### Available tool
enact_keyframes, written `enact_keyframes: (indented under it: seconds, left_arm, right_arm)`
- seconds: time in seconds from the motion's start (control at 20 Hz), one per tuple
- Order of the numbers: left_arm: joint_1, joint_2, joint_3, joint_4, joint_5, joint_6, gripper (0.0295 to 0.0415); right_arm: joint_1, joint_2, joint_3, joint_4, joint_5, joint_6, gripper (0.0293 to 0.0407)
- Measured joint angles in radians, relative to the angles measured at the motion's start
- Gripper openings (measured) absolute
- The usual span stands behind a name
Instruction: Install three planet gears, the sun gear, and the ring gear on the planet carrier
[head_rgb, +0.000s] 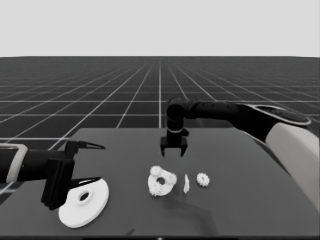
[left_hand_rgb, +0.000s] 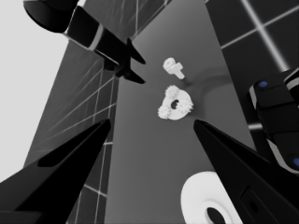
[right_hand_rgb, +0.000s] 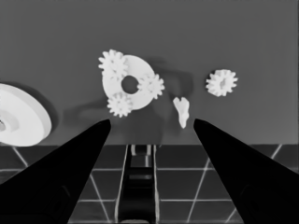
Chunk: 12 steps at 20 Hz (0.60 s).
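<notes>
Seen clearly only in the right wrist view: three small gears (right_hand_rgb: 113, 64) (right_hand_rgb: 151, 86) (right_hand_rgb: 119, 104) seated on the smaller round part (right_hand_rgb: 133, 70), around its dark hole. In the head view, just a lumpy white cluster (head_rgb: 161, 180) near the bench (head_rgb: 240, 200) middle. Fourth gear (head_rgb: 202, 179) lying loose at 3 o'clock of that cluster, with the thin white piece (head_rgb: 186, 183) between them, apart from both. Same pair shown in the left wrist view as one small blur past the cluster.

Right end effector (head_rgb: 173, 151) hanging above the bench at 12 o'clock of the cluster, well above it, fingers spread wide and empty; loose gear at roughly 4 o'clock from it.

Larger round part (head_rgb: 85, 202) lying flat at the bench's left end, at 8 o'clock of the cluster, well apart. Left end effector (head_rgb: 95, 162) parked over it, fingers wide apart, gripping nothing; lower finger over the disc's rim in the head view, contact impossible to judge
</notes>
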Motion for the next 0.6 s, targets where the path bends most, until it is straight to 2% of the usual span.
enact_keyframes:
  seconds: [0.05, 0.1, 0.2, 0.55, 0.6]
  left_arm:
    - [0.000, 0.000, 0.000, 0.000, 0.000, 0.000, 0.0385]
    - [0.000, 0.000, 0.000, 0.000, 0.000, 0.000, 0.0385]
    - [0.000, 0.000, 0.000, 0.000, 0.000, 0.000, 0.0385]
    - [0.000, 0.000, 0.000, 0.000, 0.000, 0.000, 0.0385]
    - [0.000, 0.000, 0.000, 0.000, 0.000, 0.000, 0.0385]
  right_arm:
    - [0.001, 0.000, -0.001, 0.001, 0.000, -0.001, 0.0385]
    - [0.010, -0.151, 0.133, 0.011, -0.003, -0.055, 0.0385]
    - [0.020, -0.346, 0.179, 0.018, -0.012, -0.170, 0.0385]
    - [0.024, -0.420, 0.163, 0.020, -0.018, -0.256, 0.0385]
    - [-0.115, -0.427, 0.178, -0.138, 0.056, -0.251, 0.0385]
